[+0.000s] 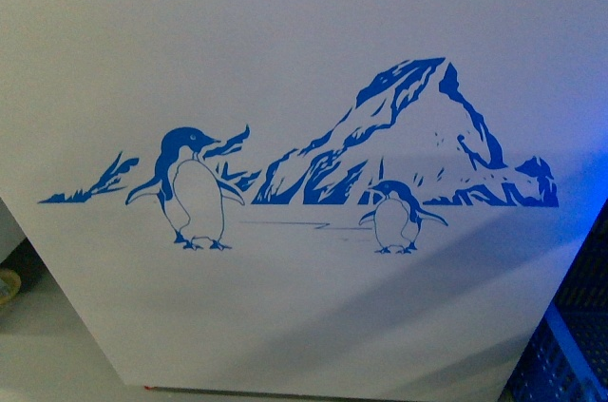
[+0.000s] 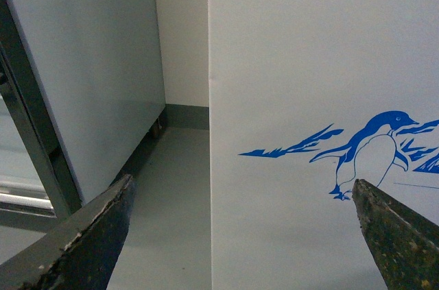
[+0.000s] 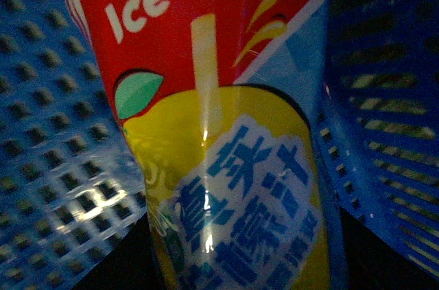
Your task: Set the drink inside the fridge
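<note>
In the blue basket (image 3: 55, 98), the iced-tea drink (image 3: 226, 166) is not yet in the fridge (image 1: 304, 41). The right gripper is out of sight, so its hold cannot be told. The left gripper (image 2: 241, 184) is spread wide and empty before the fridge's front.

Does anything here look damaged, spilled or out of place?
Nothing looks spilled. Only the fingers of the left gripper look worn, with chipped edges. The fridge panel and the drink seem intact.

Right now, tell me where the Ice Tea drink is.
The Ice Tea drink fills the right wrist view, inside the blue mesh basket; a blue basket shows at the front view's lower right, beside the white fridge.
</note>
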